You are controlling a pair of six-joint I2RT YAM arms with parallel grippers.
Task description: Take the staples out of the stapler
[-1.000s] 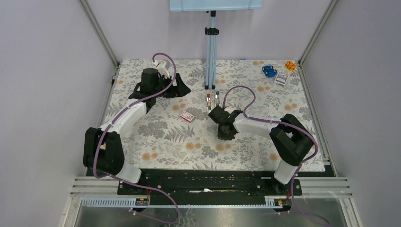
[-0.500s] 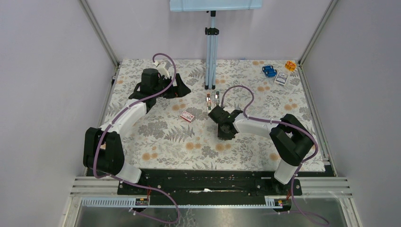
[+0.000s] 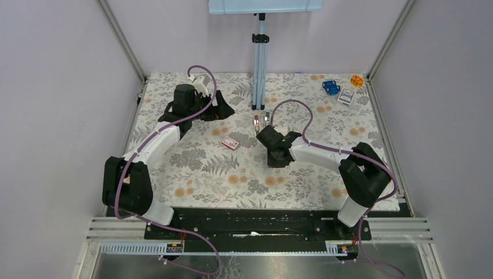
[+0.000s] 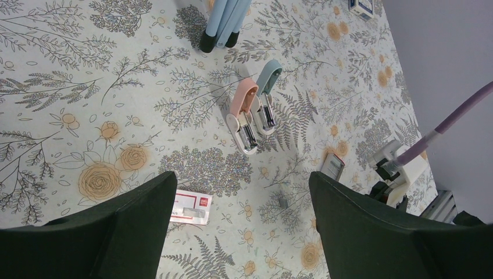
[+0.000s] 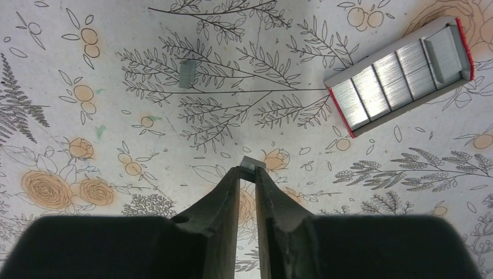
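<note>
Box [image 5: 414,105] holds staple rows [image 5: 383,72]; right jaws pinch a staple strip [image 5: 253,165]

My left black-and-white arm [image 3: 154,142] is stretched out toward the far left of the table, with the forearm sloping away from its base and the wrist turned to the right. The left gripper [image 3: 224,110] hangs above the surface, its dark fingers [image 4: 116,232] spread wide with nothing between them. My right black-and-white arm [image 3: 317,154] reaches in low toward the middle, elbow bent near its base, wrist tipped downward. The right gripper [image 5: 247,170] has its jaws nearly together, only a narrow slit between them, and the tips pinch a small grey strip of staples [image 5: 254,165]
</note>
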